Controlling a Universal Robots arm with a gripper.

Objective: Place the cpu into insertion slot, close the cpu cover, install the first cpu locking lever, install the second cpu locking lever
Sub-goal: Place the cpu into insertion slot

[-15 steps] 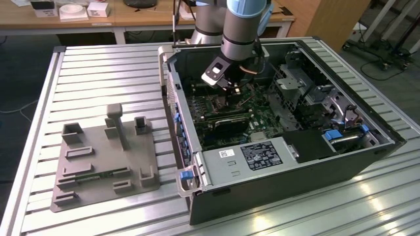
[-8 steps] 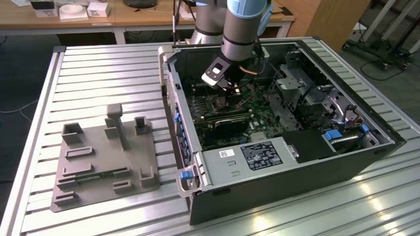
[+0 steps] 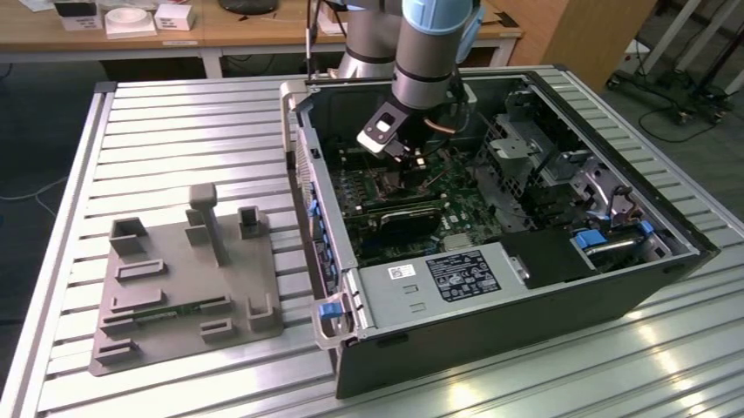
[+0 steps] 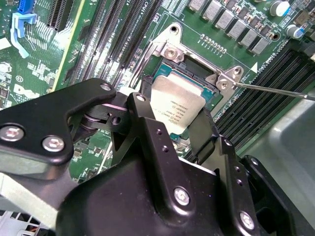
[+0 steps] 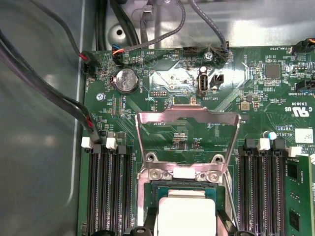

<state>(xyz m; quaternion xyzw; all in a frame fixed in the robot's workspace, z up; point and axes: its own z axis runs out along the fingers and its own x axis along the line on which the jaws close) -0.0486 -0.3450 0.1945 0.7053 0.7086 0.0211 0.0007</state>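
Arm is reached down into the open computer case, which is set on the slatted worktop towards the exterior view's right. A grey fixture plate is seen on the exterior view's left, well apart.

Gripper is closed on the cpu, fairly wide apart, with black fingers pressed on two opposite edges. The cpu is held right over the insertion slot, slightly tilted. Whether it is seated cannot be told.

In the first wrist view the cpu cover is swung fully open and laid back beyond the slot, with green board seen through its window. A thin locking lever is unlatched and sticks out sideways. Memory slots flank the slot on both sides.
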